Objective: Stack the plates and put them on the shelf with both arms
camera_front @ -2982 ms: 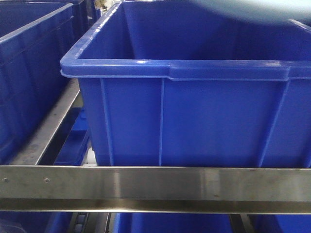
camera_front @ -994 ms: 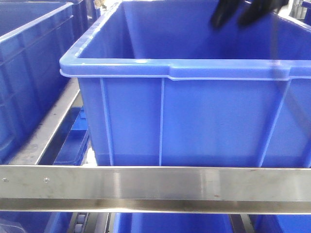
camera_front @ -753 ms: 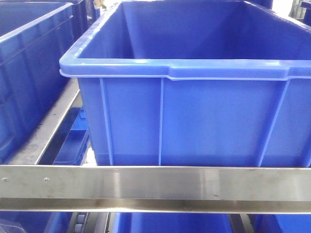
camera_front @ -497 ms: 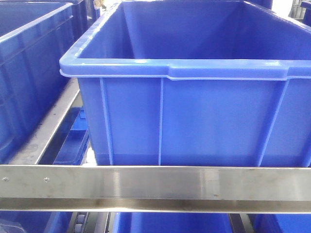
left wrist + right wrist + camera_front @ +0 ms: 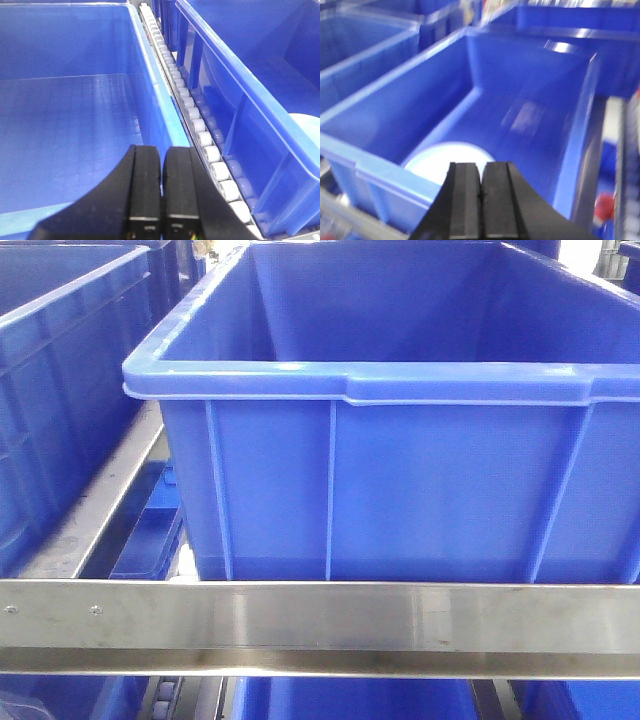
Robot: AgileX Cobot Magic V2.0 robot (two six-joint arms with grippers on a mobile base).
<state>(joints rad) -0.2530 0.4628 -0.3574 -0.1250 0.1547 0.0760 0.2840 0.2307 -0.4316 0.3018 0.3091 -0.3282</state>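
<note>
Both grippers, left [image 5: 161, 220] and right [image 5: 480, 220], hover with fingers pressed together, empty; plates [image 5: 447, 159] lie flat in the crate [image 5: 385, 135], apparently delivered.

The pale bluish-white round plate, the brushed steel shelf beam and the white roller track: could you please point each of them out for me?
pale bluish-white round plate [image 5: 445, 155]: right wrist view, its top face inside the crate.
brushed steel shelf beam [image 5: 320, 625]: front view, middle of its flat face.
white roller track [image 5: 192, 114]: left wrist view, one roller between the crates.

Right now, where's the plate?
Right wrist view: a plate lies on the floor of the blue crate, near its front wall, just beyond the shut right tool.
</note>
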